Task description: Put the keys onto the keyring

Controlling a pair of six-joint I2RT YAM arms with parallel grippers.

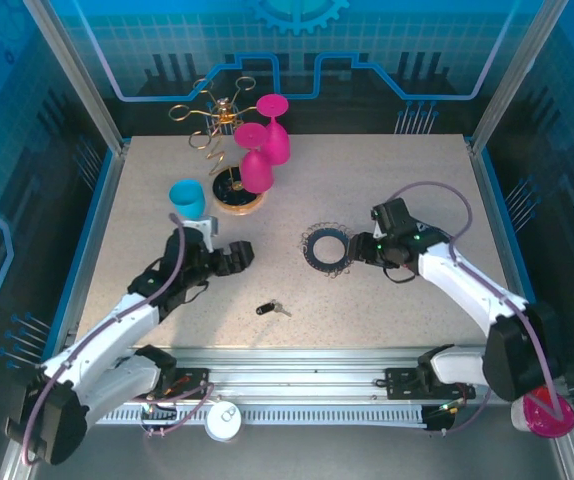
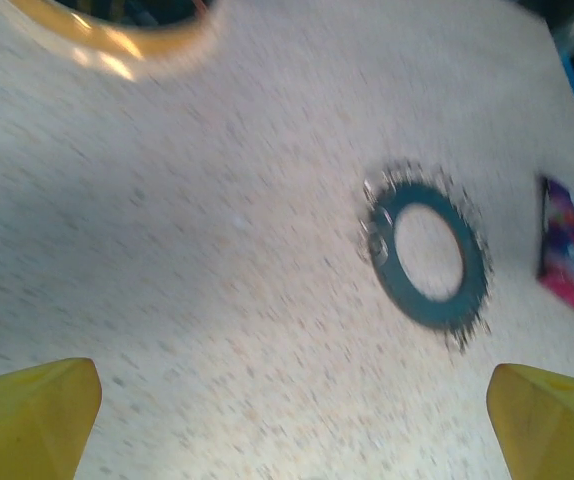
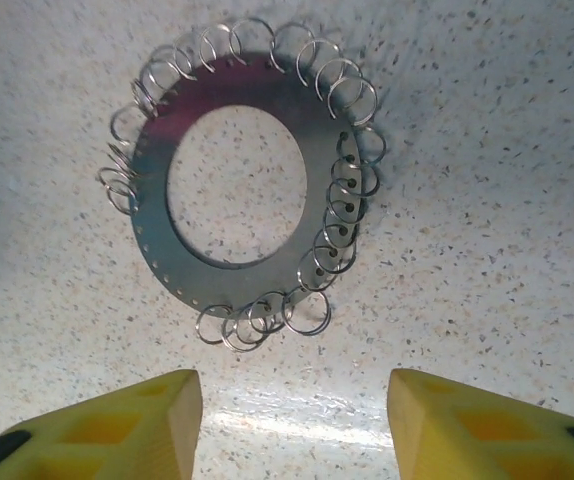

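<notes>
I've nothing threaded yet: the small black-headed keys (image 1: 273, 309) lie loose on the tabletop (image 1: 417, 180), apart from the dark link-fringed keyring (image 3: 327, 190); my left hand (image 1: 239, 255) and right hand (image 3: 295, 420) gape empty.

The table (image 1: 367, 310) is showing speckled beige. At its centre the keyring (image 3: 237, 85) is gleaming dark grey, fringed with silvery loops. Toward six o'clock the keys (image 1: 272, 309) are showing black and silver. Toward eleven o'clock, magenta goblets (image 1: 258, 170) are glowing beside a cyan cup (image 1: 187, 198).
</notes>
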